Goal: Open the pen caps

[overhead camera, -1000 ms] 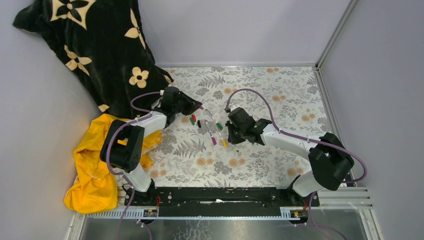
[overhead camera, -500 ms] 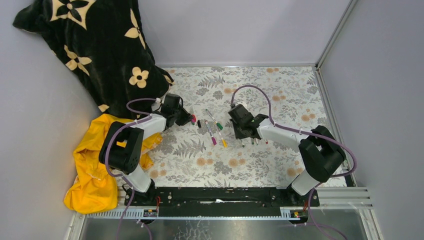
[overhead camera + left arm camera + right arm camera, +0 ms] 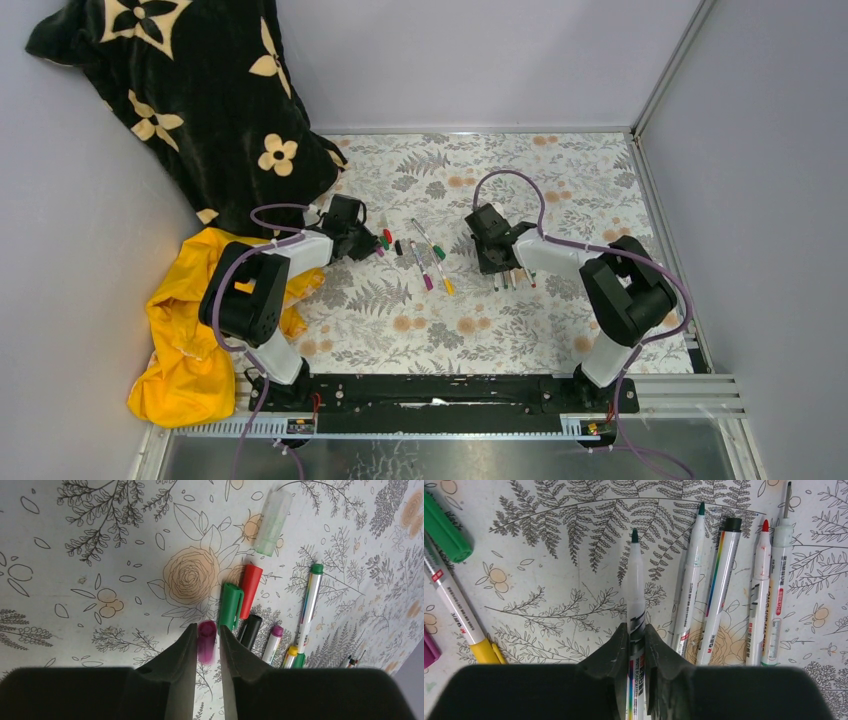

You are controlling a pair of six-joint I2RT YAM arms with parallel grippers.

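Over the desk, left pincer has let go of the magenta cap, still between its fingers; right pincer grips a bare-tipped pen.

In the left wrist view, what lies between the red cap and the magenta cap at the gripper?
The green cap lies between them, beside the red cap and close to the magenta cap. The left wrist view shows this.

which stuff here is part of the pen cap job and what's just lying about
Job: magenta cap loose between left jaws; green-tipped pen in right jaws; green cap; red cap; black cap; uncapped pens.
Lying about: flowered blanket; yellow cloth.
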